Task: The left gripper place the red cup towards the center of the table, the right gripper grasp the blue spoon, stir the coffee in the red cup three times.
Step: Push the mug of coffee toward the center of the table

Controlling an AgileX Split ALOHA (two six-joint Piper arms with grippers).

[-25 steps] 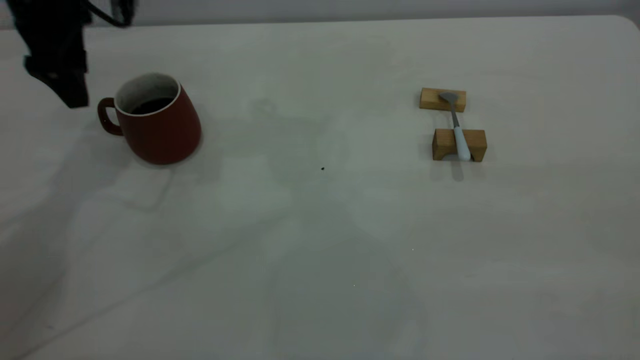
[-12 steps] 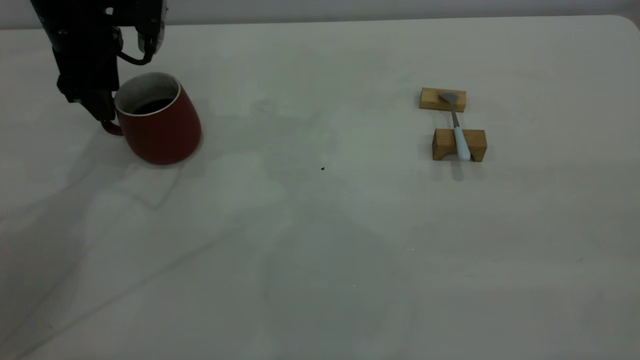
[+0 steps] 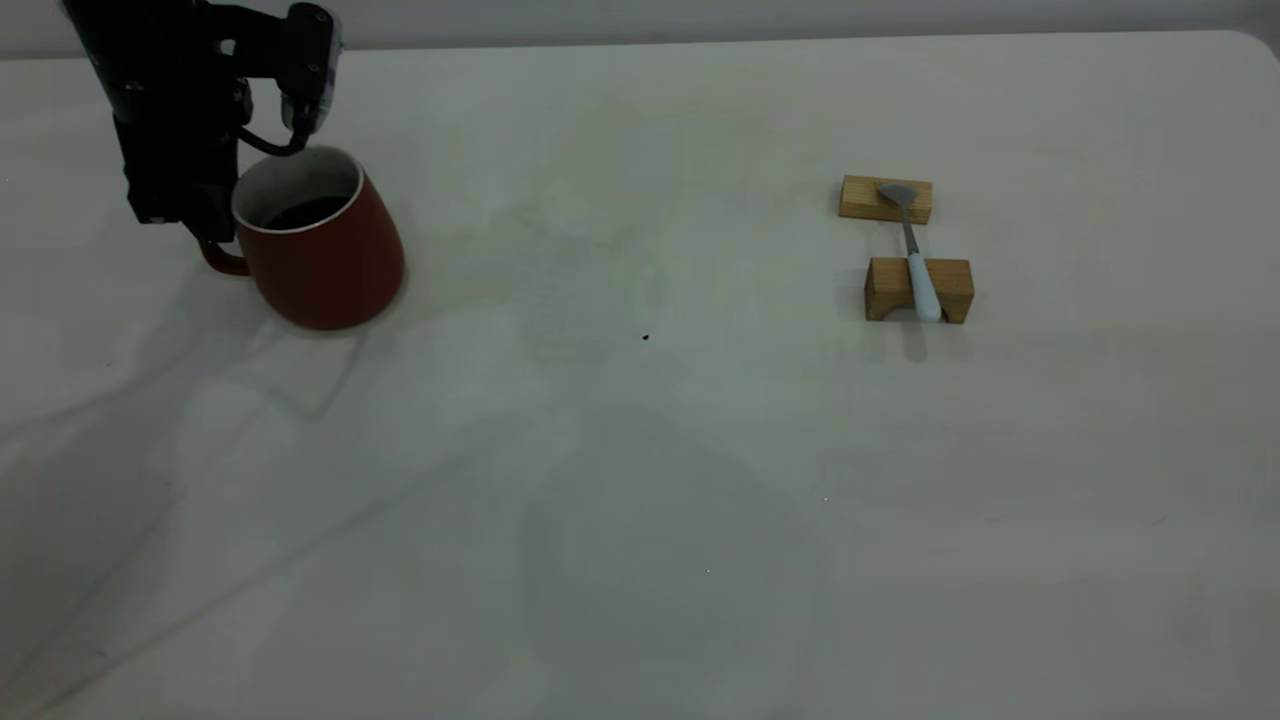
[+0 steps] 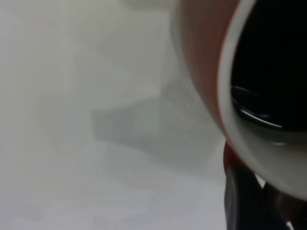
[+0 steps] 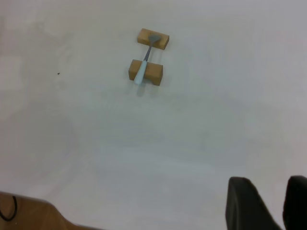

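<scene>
The red cup [image 3: 330, 270] stands upright at the table's [image 3: 640, 500] far left, with dark coffee [image 3: 305, 210] inside. My left gripper [image 3: 208, 228] is down at the cup's handle side and hides most of the handle; it looks shut on the handle. In the left wrist view the cup's wall [image 4: 201, 57] and the coffee [image 4: 273, 62] fill the right part of the frame, with a dark finger [image 4: 244, 201] against the red handle. The blue spoon [image 3: 915, 265] lies across two wooden blocks at the right. My right gripper [image 5: 283, 203] hangs open, well away from the spoon [image 5: 143, 69].
The spoon's bowl rests on a flat wooden block [image 3: 862, 198] and its handle in a notched block [image 3: 950, 290]. A tiny dark speck [image 3: 645, 337] marks the table's middle. The table's brown edge [image 5: 29, 215] shows in the right wrist view.
My left gripper came in from the far left and dropped onto the cup's handle. The cup has shifted very slightly to the right. The spoon and blocks have not moved.
</scene>
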